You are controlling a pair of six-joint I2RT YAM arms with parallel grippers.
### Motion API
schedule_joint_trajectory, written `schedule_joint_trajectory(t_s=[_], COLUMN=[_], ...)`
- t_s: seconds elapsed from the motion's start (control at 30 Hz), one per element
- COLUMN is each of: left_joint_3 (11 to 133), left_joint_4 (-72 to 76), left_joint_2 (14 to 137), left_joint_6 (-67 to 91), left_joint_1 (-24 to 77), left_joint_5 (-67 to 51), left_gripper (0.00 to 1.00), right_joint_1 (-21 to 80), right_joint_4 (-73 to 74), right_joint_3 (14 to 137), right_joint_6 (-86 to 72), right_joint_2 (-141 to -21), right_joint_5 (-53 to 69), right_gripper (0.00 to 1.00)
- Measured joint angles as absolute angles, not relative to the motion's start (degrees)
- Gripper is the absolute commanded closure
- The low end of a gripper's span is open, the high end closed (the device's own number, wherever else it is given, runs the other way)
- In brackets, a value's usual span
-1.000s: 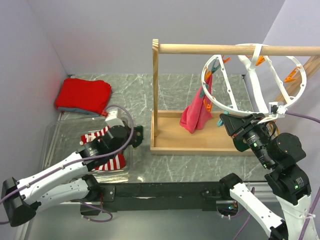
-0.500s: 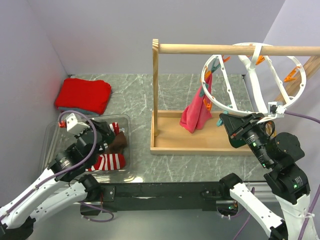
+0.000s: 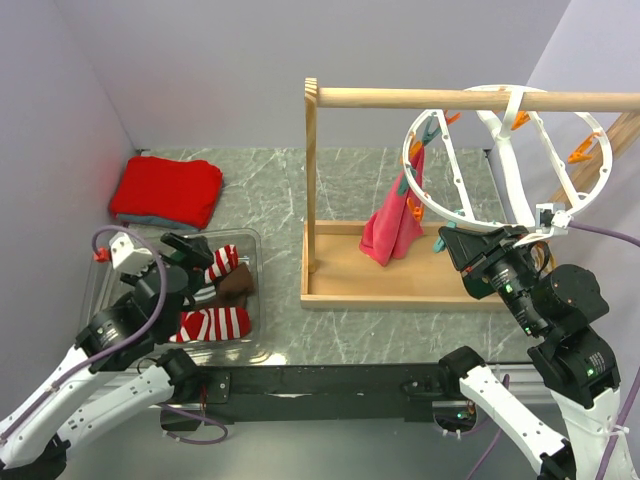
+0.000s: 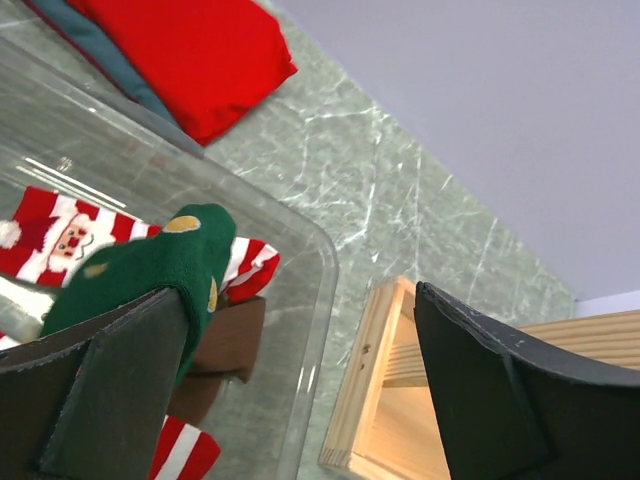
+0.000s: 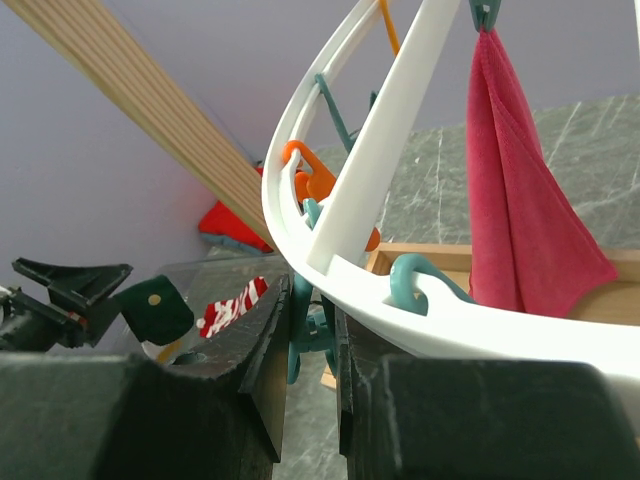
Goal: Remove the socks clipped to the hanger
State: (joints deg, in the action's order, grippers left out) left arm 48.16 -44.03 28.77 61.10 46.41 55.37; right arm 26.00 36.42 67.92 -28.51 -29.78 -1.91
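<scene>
Left hand [image 4: 300,340] hovering wide open over clear bin [image 4: 325,270], green sock [image 4: 150,265] hanging against one finger above striped socks [image 3: 215,322] lying inside. Right hand [image 5: 310,340] pinching teal clip on hanger [image 5: 400,130] rim, jaws narrow. Drop-off step seemingly finishing. Next: shaking sock free, rechecking clips; none showing socks.

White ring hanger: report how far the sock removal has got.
Done: red-and-white striped socks lie in the clear plastic bin. In hand: a dark green sock drapes over one of the open left fingers above it; right fingers pinch a teal clip on the white plastic ring hanger. Left: no sock visible on the hanger, only a clipped pink cloth.
</scene>
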Motion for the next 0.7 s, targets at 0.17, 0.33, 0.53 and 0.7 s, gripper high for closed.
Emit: schedule_joint_trajectory(t_s=[0.17, 0.33, 0.53, 0.7], left_joint_3=[48.27, 51.24, 57.56, 55.40], left_joint_4=[-46.83, -58.76, -65.19, -59.90], left_joint_2=[34.61, 48.56, 53.12, 45.45], left_joint_6=[63.51, 72.47, 77.67, 73.82], left_joint_1=[46.41, 46.41, 46.41, 46.30], left_joint_5=[54.02, 52.93, 52.77, 49.67], left_gripper=[0.04, 0.04, 0.04, 0.04], right_joint_1=[26.00, 26.00, 26.00, 26.00], right_joint_4=[36.47, 36.67, 36.80, 36.84], right_joint_3=[67.96, 68.36, 68.36, 68.36], right_joint_6=[-28.67, -28.67, -28.69, -28.69], right_joint_2=[-29.85, -29.95, -29.95, -29.95], right_joint_5=[-1.91, -1.89, -1.89, -1.89], right_gripper=[1.00, 1.00, 1.00, 1.00])
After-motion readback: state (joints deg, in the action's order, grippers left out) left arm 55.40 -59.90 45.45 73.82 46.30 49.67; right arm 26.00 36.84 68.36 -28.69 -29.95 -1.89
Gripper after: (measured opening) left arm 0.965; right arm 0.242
